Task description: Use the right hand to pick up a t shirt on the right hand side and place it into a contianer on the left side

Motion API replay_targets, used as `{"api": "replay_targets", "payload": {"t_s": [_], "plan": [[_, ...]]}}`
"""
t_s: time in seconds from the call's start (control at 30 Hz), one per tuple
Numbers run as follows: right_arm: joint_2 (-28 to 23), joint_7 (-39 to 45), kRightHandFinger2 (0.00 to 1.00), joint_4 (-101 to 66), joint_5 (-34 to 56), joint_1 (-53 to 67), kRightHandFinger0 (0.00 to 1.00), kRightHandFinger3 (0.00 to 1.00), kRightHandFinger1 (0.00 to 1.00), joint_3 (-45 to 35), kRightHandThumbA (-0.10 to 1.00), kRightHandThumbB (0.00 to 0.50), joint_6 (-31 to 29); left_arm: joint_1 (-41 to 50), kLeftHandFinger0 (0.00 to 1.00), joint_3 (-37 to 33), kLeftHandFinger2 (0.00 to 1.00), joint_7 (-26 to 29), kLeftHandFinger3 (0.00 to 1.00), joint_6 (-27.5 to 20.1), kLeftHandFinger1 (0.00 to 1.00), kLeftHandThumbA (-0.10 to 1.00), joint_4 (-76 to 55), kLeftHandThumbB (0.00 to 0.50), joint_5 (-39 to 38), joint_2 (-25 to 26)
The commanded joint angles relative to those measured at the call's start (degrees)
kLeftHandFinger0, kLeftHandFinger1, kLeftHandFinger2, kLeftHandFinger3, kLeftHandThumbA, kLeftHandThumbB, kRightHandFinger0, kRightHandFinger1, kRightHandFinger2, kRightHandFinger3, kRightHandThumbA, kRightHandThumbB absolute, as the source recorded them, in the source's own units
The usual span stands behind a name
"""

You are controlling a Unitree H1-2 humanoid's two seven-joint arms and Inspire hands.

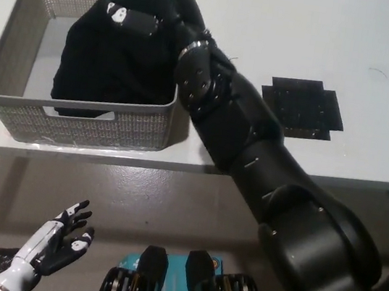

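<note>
The black t-shirt [104,66] hangs down into the grey mesh container [20,39] at the table's left, filling most of its right half and bunching against the near wall. My black right hand [153,7] is over the container's back right, shut on the top of the shirt. Its arm stretches across the container's right rim from the bottom right. Black on black hides the exact grip. My white left hand [55,242] rests below the table edge at the lower left, open with fingers apart.
A flat black cross-shaped patch [303,107] lies on the white table [357,38] to the right of my arm. The table's front edge runs across the picture just below the container. Brown floor shows beneath it.
</note>
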Motion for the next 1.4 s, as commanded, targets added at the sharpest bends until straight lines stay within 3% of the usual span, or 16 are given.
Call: {"api": "replay_targets", "payload": {"t_s": [0.0,0.1,0.2,0.3,0.43,0.57,0.77,0.8,0.87,0.93,1.07,1.13,1.17,1.37], "plan": [[-3.0,8.1,1.00,-6.7,1.4,-0.9,1.00,1.00,1.00,1.1,0.72,0.500,5.8,-0.2,0.88,0.1,1.00,-1.3,1.00,0.3,0.99,0.16,-0.8,0.366,0.1,1.2],[-5.3,10.6,1.00,-11.8,0.4,0.8,1.00,1.00,1.00,2.7,0.78,0.500,7.9,0.0,0.87,0.8,1.00,-1.1,1.00,0.4,0.98,0.17,-0.7,0.365,-0.2,1.3],[-10.7,9.0,1.00,-21.4,-4.1,4.5,1.00,1.00,1.00,5.9,0.94,0.500,7.9,0.4,0.86,1.2,1.00,-1.2,1.00,0.2,0.97,0.25,-1.2,0.318,-0.2,1.9],[-15.4,8.2,1.00,-30.9,-6.1,8.2,1.00,1.00,1.00,6.6,1.00,0.500,8.2,1.2,0.88,1.6,1.00,-1.4,1.00,0.2,1.00,0.34,-1.9,0.274,-0.5,2.3],[-19.5,9.0,1.00,-43.5,-3.2,13.6,1.00,1.00,1.00,3.1,1.00,0.500,7.6,1.7,0.89,1.6,1.00,-1.8,1.00,-0.8,1.00,0.57,-1.6,0.293,-0.4,3.1],[-23.3,11.5,1.00,-60.8,-1.4,22.5,1.00,1.00,1.00,0.3,1.00,0.500,10.1,2.4,0.88,1.9,1.00,-0.6,1.00,-3.4,1.00,0.68,-1.1,0.306,0.3,2.8],[-25.7,12.0,1.00,-76.1,-0.6,35.9,1.00,1.00,1.00,-1.1,1.00,0.477,9.5,3.9,0.86,3.1,1.00,1.3,1.00,-6.7,1.00,0.82,0.0,0.295,0.3,2.1],[-25.8,11.1,1.00,-80.0,0.7,40.9,1.00,1.00,1.00,-2.4,1.00,0.493,9.2,4.1,0.85,3.3,1.00,1.6,1.00,-7.5,1.00,0.88,-0.1,0.310,0.1,1.7],[-26.3,10.1,1.00,-83.8,1.1,46.7,1.00,1.00,1.00,-3.5,1.00,0.492,8.0,4.2,0.86,3.9,1.00,2.3,1.00,-8.7,1.00,0.88,0.1,0.322,-0.5,0.8],[-26.1,9.3,1.00,-86.4,2.8,51.5,1.00,1.00,1.00,-4.7,1.00,0.474,6.8,4.2,0.86,4.5,1.00,2.9,1.00,-9.6,1.00,0.94,0.3,0.392,-1.2,-0.2],[-26.1,6.6,1.00,-88.5,4.6,63.3,1.00,1.00,1.00,-6.5,1.00,0.457,2.3,4.5,0.85,5.5,1.00,3.8,1.00,-12.2,1.00,0.98,0.7,0.424,-1.8,-1.8],[-25.7,6.2,1.00,-88.4,4.4,65.0,1.00,1.00,1.00,-6.9,1.00,0.457,1.6,4.7,0.85,5.8,1.00,3.7,1.00,-12.5,1.00,0.99,0.6,0.422,-1.6,-2.0],[-25.5,4.5,1.00,-86.5,5.0,68.8,1.00,1.00,1.00,-7.5,1.00,0.422,-1.7,4.7,0.84,6.2,1.00,4.1,1.00,-12.7,0.99,0.99,0.5,0.398,-1.5,-2.7],[-23.6,1.2,1.00,-76.6,5.9,79.5,1.00,1.00,1.00,-9.6,1.00,0.394,-10.7,4.3,0.85,7.4,1.00,3.6,1.00,-13.9,0.98,1.00,0.4,0.352,-1.8,-4.7]]}}
